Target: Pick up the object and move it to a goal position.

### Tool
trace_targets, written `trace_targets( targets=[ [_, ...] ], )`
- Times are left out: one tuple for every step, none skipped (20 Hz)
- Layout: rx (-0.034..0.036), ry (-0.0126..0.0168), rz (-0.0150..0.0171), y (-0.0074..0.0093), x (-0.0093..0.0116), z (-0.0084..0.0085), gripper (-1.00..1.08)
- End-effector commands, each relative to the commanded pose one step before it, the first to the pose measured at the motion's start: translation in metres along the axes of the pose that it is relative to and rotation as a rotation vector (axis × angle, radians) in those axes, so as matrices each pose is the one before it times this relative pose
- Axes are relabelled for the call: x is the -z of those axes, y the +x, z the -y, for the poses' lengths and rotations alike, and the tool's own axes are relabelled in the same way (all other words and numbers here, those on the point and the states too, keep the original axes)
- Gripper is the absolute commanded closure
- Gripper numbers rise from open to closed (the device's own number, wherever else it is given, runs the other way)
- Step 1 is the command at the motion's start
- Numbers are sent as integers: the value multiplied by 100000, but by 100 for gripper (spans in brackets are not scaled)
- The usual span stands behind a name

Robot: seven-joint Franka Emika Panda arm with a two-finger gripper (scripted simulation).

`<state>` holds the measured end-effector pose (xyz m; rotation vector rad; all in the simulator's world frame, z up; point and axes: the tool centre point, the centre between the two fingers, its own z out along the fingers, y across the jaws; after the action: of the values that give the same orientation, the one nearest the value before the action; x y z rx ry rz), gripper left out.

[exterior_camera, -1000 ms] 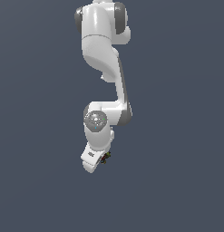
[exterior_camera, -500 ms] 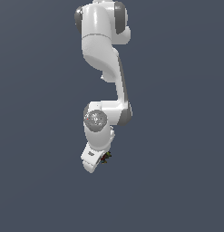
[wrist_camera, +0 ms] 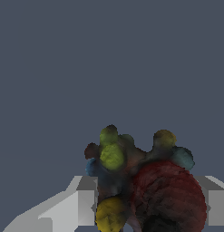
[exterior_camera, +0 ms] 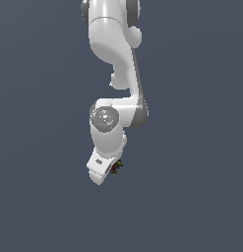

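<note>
Pincer (exterior_camera: pixel 114 168) is clamped on the object (exterior_camera: pixel 116 166), hanging in mid-air against plain grey.

From the exterior view the white arm (exterior_camera: pixel 115 59) reaches down from the top and the little multicoloured clump just peeks out at the exterior view's right side of the hand, way smaller than the hand itself. The wrist view is much clearer: the object (wrist_camera: pixel 145 186) sits right between the two grey fingers (wrist_camera: pixel 84 201), touching both, with a big dark red lump plus yellow, green and bluish blobs sticking out past the fingertips. Nothing under it that I can see, just flat background.
</note>
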<state>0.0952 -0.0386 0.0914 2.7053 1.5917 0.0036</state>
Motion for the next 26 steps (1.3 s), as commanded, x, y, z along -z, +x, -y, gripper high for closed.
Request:
trace_targets(
  targets=[
    [70, -206, -99, 437, 2541, -4, 108],
    [0, 0, 0, 165, 1088, 16, 108],
    [23, 43, 6, 187, 1091, 17, 108],
    [0, 0, 0, 174, 1133, 14, 108],
    [21, 44, 1, 190, 1108, 13, 108],
    [0, 0, 0, 177, 1135, 11, 108],
    [26, 64, -2, 194, 1090, 7, 108],
    [0, 0, 0, 178, 1124, 8, 108],
    [20, 66, -5, 190, 1076, 0, 108],
    [0, 0, 0, 179, 1107, 4, 108],
    [0, 0, 0, 178, 1096, 2, 108],
    [9, 68, -5, 183, 1042, -12, 108],
    [0, 0, 0, 177, 1071, -2, 108],
    [0, 0, 0, 176, 1056, -5, 108],
    [-3, 69, 0, 174, 996, -26, 108],
    [0, 0, 0, 174, 1023, -10, 108],
    [-10, 48, 5, 168, 972, -29, 108],
    [0, 0, 0, 171, 983, -15, 108],
    [0, 0, 0, 167, 954, -18, 108],
    [-27, 61, 17, 146, 846, -47, 108],
    [0, 0, 0, 149, 830, -21, 108],
    [0, 0, 0, 140, 775, -23, 108],
    [-36, 51, 29, 118, 676, -53, 108],
    [0, 0, 0, 121, 653, -24, 108],
    [0, 0, 0, 110, 591, -24, 108],
    [0, 0, 0, 100, 531, -25, 108]
  ],
)
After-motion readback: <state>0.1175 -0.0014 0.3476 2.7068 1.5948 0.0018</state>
